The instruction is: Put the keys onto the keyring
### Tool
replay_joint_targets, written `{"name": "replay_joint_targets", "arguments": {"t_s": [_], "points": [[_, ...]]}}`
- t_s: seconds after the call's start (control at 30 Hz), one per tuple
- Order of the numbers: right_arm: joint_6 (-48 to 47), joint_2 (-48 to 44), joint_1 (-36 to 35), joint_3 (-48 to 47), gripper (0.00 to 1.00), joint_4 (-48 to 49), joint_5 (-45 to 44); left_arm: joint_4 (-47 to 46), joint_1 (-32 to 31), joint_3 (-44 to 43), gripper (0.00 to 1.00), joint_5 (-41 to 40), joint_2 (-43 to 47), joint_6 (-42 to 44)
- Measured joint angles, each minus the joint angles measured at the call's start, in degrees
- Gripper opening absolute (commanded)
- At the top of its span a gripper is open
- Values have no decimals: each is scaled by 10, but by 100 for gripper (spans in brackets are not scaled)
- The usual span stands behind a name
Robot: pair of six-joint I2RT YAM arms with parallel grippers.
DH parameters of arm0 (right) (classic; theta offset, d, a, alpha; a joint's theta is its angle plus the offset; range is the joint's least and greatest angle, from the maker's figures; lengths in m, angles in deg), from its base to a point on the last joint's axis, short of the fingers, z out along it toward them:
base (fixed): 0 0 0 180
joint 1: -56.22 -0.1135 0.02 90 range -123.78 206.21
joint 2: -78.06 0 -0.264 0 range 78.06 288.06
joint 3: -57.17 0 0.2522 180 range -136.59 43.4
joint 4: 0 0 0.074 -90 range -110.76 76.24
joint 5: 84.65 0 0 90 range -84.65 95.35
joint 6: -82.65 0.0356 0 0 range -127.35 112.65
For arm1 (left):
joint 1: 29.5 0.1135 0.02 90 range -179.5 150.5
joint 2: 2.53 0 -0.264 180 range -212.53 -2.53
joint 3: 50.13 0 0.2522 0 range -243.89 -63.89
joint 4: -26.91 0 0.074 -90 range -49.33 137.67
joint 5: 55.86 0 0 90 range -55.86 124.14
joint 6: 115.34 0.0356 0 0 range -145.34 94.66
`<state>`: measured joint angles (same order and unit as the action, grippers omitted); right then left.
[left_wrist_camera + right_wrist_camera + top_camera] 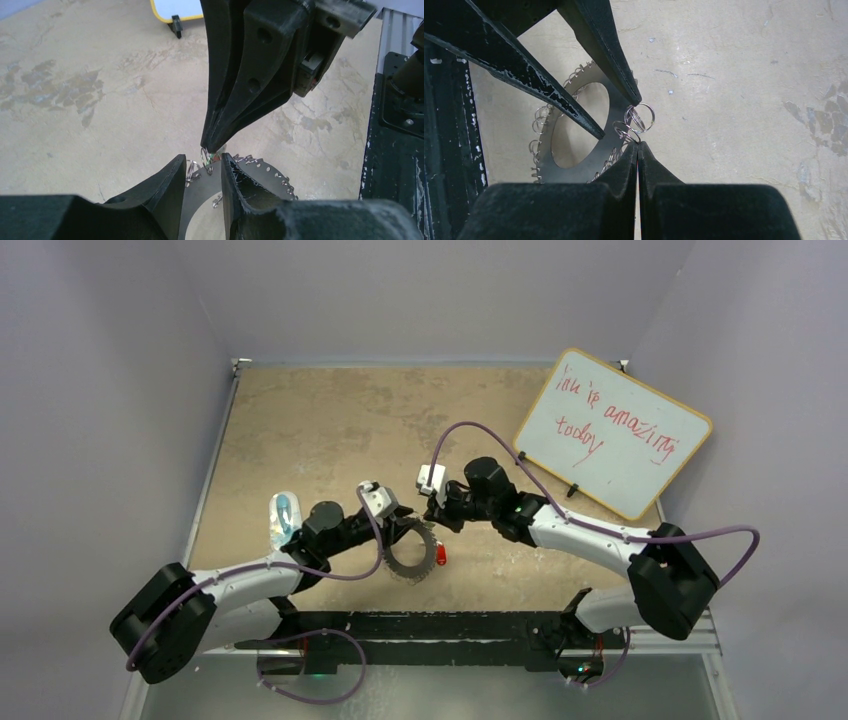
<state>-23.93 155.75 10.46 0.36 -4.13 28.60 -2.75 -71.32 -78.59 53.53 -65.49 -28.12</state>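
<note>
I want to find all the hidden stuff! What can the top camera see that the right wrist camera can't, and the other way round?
Only the top view shows the whiteboard with red writing, the red key next to the keyring, a clear bluish object and the whole left arm and right arm. Only the right wrist view shows the tiny wire loops on the ring's rim close up, and the right jaws shut. Both show the keyring, the tan table and both arms' jaws meeting at the ring.

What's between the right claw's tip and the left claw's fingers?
Two small wire loops on the keyring rim fill that gap. The right wrist view shows it best: right claw shut below them, left claw's fingers above.
</note>
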Motion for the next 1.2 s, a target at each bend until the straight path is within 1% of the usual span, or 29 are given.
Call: {"name": "replay_joint_targets", "arguments": {"t_s": [0.17,0.4,0.47,0.5,0.6,0.63,0.97,1.03,1.07,1.1,1.2], "points": [[1,0,-2,0,0,1,0,28,0,-1,28,-4,-3,-12],[1,0,-7,0,0,1,0,46,0,-27,25,-4,-38,-14],[1,0,-7,0,0,1,0,45,0,-31,22,-4,-44,-16],[1,0,-7,0,0,0,-1,46,0,-32,18,-4,-46,-16],[0,0,-7,0,0,-1,-5,46,0,-38,2,-3,-54,-17],[0,0,-7,0,0,-1,-9,48,-1,-40,0,-1,-57,-17],[-2,0,-8,0,0,-2,-14,85,-2,-52,0,-8,-66,-6],[-2,0,-9,0,10,1,-13,86,-2,-52,0,-12,-66,-7],[-2,0,-8,0,18,4,-13,85,-2,-52,0,-15,-65,-7],[0,-1,-8,2,24,10,-13,84,-2,-52,0,-17,-63,-7],[3,-4,-6,16,36,34,-12,66,-2,-44,0,-23,-54,-11]]}}
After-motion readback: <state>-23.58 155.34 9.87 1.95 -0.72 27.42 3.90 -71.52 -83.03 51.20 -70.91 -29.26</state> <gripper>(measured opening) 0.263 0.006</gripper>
